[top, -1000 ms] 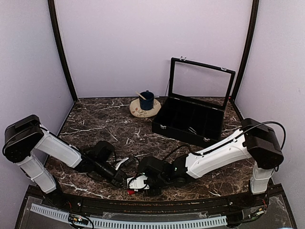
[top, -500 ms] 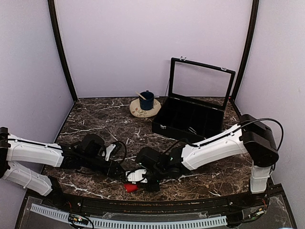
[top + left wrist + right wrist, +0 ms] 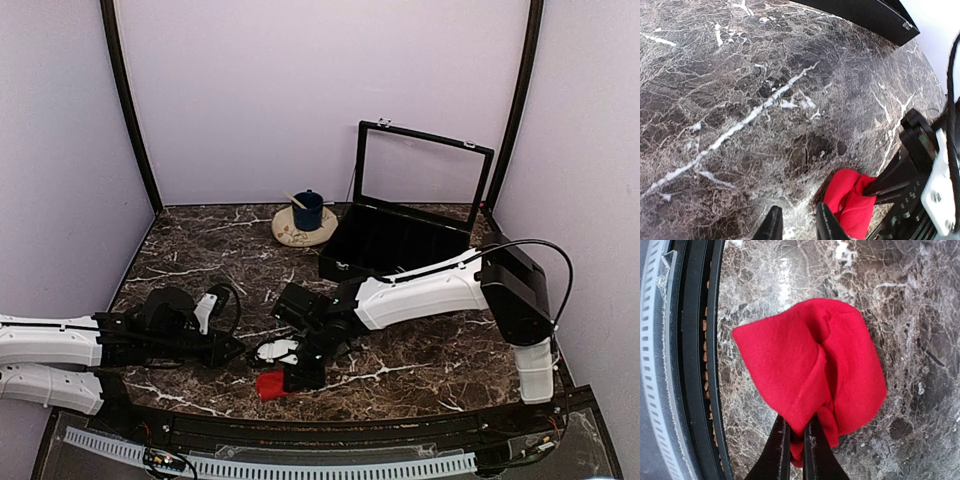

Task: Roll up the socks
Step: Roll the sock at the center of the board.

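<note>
right wrist view: red sock point(image 3: 810, 370) pinched by the near edge of the table point(image 3: 920, 300)

the right pincer point(image 3: 796, 432) is clenched on a fold at the lower end of the red sock, its two dark fingers pressed together with cloth between them. the sock lies bunched on the marble table, just beside the black rim point(image 3: 695, 365) along the near edge. only plain red fabric shows. in the left wrist view the left pincer point(image 3: 797, 225) stands slightly parted over bare marble, nothing between its tips, and the red bundle lies just beside it to the right, with the right pincer's fingers on the cloth. in the top external view both pincers sit low at the front middle of the table, near each other, the sock between them and the rim. well apart, at the back, stand a black case point(image 3: 400, 255) with its lid raised and a blue cup point(image 3: 308, 210) on a saucer point(image 3: 296, 235)
</note>
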Robot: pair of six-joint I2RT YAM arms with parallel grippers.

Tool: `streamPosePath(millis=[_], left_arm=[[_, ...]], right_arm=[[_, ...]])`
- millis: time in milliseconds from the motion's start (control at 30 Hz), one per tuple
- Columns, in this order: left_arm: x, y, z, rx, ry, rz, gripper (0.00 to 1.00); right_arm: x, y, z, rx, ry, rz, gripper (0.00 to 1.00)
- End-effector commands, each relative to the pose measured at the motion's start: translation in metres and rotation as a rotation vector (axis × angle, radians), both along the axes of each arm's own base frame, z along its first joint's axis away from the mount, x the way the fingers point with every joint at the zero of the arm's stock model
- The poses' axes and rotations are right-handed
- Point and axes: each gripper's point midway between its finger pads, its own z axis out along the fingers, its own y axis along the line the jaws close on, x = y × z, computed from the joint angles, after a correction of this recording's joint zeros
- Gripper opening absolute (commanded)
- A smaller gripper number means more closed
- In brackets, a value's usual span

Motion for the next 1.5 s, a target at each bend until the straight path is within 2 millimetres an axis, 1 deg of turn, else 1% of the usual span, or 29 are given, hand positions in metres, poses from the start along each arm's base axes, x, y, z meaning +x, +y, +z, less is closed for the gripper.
streamPosePath(millis=[0, 67, 200, 367, 500, 700, 767, 800, 933, 1033, 1133, 1267, 1467], left_arm=[[-0.007, 0.006, -0.006, 0.062, -0.049, 0.001, 0.24], [-0.009, 0.004, -0.005, 0.078, -0.081, -0.011, 0.23], [-0.015, -0.002, -0.003, 0.088, -0.111, -0.038, 0.22], [-0.022, -0.009, 0.001, 0.079, -0.154, -0.088, 0.20], [-0.026, -0.018, 0.008, 0.064, -0.189, -0.140, 0.19], [-0.033, -0.032, 0.013, 0.061, -0.226, -0.219, 0.19], [-0.037, -0.038, 0.014, 0.065, -0.240, -0.253, 0.19], [-0.040, -0.042, 0.015, 0.066, -0.248, -0.272, 0.19], [-0.051, -0.057, 0.016, 0.084, -0.293, -0.367, 0.23], [-0.057, -0.066, 0.015, 0.118, -0.328, -0.425, 0.27], [-0.061, -0.074, 0.014, 0.149, -0.367, -0.481, 0.29], [-0.061, -0.082, 0.009, 0.215, -0.415, -0.536, 0.30], [-0.049, -0.091, -0.002, 0.360, -0.501, -0.579, 0.33]], right_arm=[[-0.016, -0.027, -0.023, -0.169, 0.179, -0.034, 0.00], [-0.014, -0.026, -0.024, -0.186, 0.217, -0.054, 0.00], [-0.003, -0.029, -0.029, -0.232, 0.248, -0.128, 0.00], [0.021, -0.036, -0.039, -0.295, 0.229, -0.275, 0.00], [0.039, -0.049, -0.043, -0.321, 0.199, -0.398, 0.00], [0.068, -0.083, -0.049, -0.391, 0.103, -0.588, 0.00], [0.073, -0.087, -0.047, -0.392, 0.092, -0.627, 0.00], [0.075, -0.087, -0.045, -0.386, 0.091, -0.633, 0.00], [0.067, -0.071, -0.042, -0.364, 0.156, -0.595, 0.00], [0.056, -0.063, -0.043, -0.376, 0.224, -0.540, 0.00], [0.044, -0.056, -0.045, -0.382, 0.311, -0.493, 0.00], [0.031, -0.050, -0.042, -0.381, 0.414, -0.445, 0.00], [0.021, -0.053, -0.038, -0.386, 0.508, -0.411, 0.00]])
